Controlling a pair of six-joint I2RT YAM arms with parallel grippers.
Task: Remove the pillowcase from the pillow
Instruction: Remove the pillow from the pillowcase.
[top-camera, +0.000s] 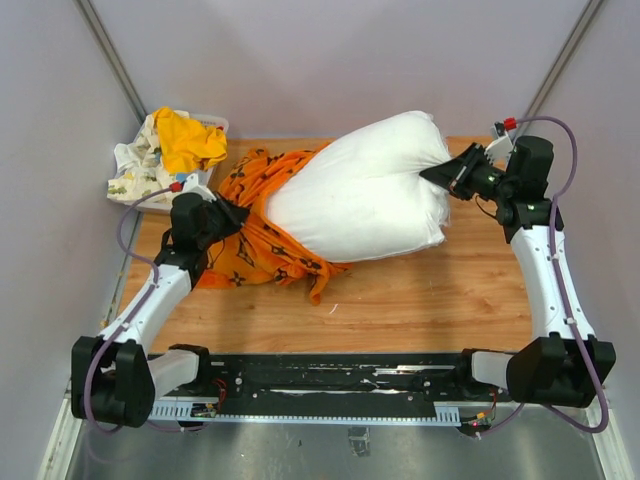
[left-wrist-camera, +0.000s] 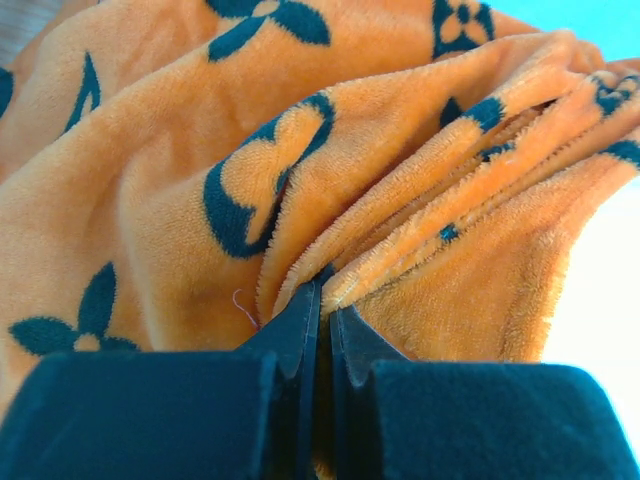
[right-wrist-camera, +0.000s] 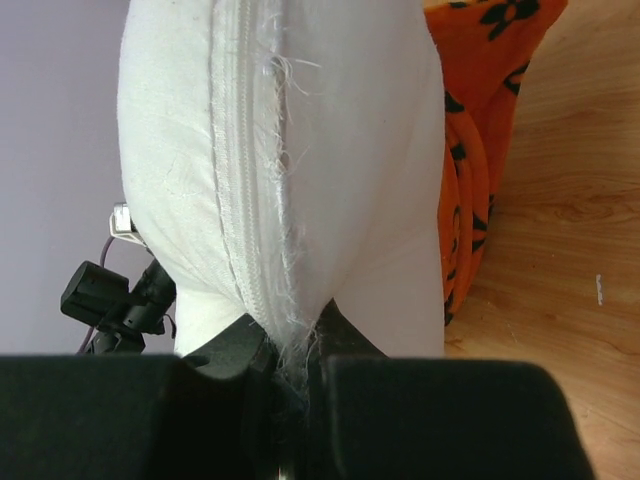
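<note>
The white pillow (top-camera: 365, 190) lies across the middle of the table, most of it bare. The orange pillowcase (top-camera: 262, 235) with black motifs is bunched at its left end, still around that end. My left gripper (top-camera: 236, 216) is shut on a fold of the pillowcase (left-wrist-camera: 330, 190). My right gripper (top-camera: 447, 171) is shut on the pillow's right end, pinching the frayed seam (right-wrist-camera: 270, 200). The pillowcase also shows in the right wrist view (right-wrist-camera: 470, 150), behind the pillow.
A basket (top-camera: 215, 124) at the back left holds a plain yellow-orange cloth (top-camera: 188, 140) and a white printed cloth (top-camera: 135, 170). Bare wooden tabletop (top-camera: 430, 295) lies in front of the pillow. Grey walls close the back and sides.
</note>
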